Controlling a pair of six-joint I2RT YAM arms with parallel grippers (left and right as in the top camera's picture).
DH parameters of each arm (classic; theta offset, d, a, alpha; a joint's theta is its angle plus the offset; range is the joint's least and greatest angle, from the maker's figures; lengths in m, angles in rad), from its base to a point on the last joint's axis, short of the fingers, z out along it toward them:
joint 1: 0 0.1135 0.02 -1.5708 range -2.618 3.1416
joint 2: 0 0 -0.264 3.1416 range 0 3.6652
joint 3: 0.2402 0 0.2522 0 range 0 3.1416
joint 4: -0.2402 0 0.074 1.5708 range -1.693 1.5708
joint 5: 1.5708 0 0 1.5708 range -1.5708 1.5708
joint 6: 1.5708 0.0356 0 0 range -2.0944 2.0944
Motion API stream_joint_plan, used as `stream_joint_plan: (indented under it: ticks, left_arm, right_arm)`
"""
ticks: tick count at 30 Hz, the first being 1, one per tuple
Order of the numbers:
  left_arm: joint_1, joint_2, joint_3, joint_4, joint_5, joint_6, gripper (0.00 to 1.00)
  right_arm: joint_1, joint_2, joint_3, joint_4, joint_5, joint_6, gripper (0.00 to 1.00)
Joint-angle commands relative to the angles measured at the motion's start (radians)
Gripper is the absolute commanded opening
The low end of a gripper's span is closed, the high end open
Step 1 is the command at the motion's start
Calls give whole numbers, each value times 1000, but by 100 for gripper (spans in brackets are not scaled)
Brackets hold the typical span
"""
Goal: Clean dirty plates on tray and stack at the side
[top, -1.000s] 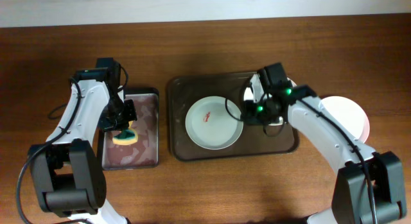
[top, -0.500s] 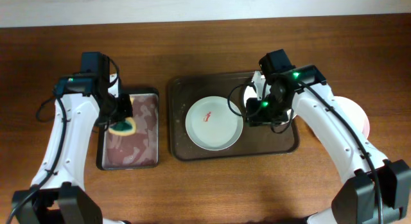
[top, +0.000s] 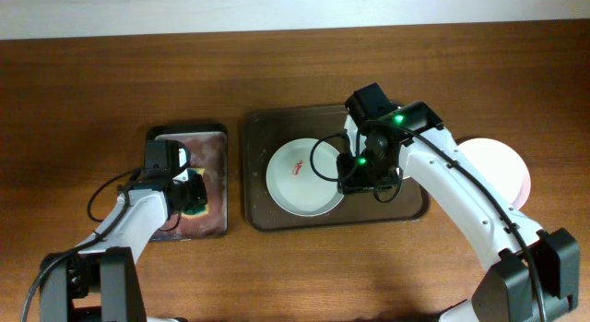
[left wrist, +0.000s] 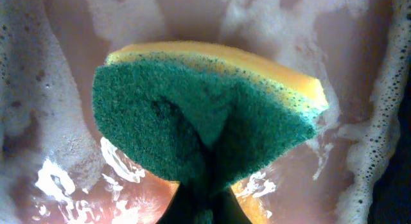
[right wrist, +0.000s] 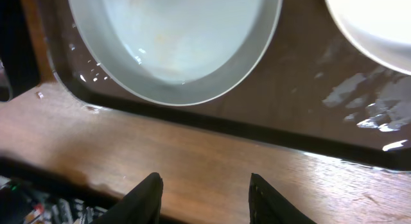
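On the desk (top: 277, 64), the tray (top: 253, 137) is carrying the smeared plate (top: 300, 188) at its middle, with a second plate (top: 502, 161) lying off to the right. The right pincer (right wrist: 205, 198), spread wide and empty, is rising beside the smeared plate. The left pincer (left wrist: 202, 208) is drawing back along the soapy tray (top: 212, 147), clamping the sponge (left wrist: 205, 134), so scrubbing is probably coming next.

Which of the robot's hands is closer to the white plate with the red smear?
Right. The right hand hangs by the plate at its rim, over the brown tray. The left hand is off over the small soapy tray, gripping a sponge.
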Motion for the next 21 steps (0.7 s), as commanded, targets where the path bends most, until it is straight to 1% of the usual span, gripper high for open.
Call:
stream_joint_plan:
  ticks: [1, 3, 5, 7, 9, 12, 13, 14, 17, 21]
  left_arm:
    - [3, 39, 89, -204, -7, -13, 0]
    - [3, 39, 222, -363, -11, -11, 0]
    - [3, 39, 300, -446, -10, -12, 0]
    - [3, 47, 301, -453, -10, -12, 0]
    - [3, 92, 298, -454, -8, -12, 0]
    - [3, 217, 297, -453, -7, -12, 0]
    - [3, 287, 297, -449, -7, -12, 0]
    - [3, 312, 297, -443, -8, -11, 0]
    - [3, 293, 330, -475, -11, -11, 0]
    - [3, 223, 472, -626, -10, -11, 0]
  right_arm:
    - [4, 11, -40, 39, 103, 58, 46]
    - [4, 19, -81, 66, 100, 58, 46]
    - [4, 22, -127, 86, 100, 62, 47]
    - [4, 22, -172, 106, 99, 66, 46]
    - [4, 22, -198, 120, 100, 65, 47]
    - [4, 22, -220, 163, 99, 65, 47]
    - [4, 22, -242, 197, 100, 64, 47]
    - [5, 22, -263, 246, 100, 65, 47]
    - [5, 23, -329, 380, 76, 68, 48]
    - [5, 23, -418, 534, 70, 155, 47]
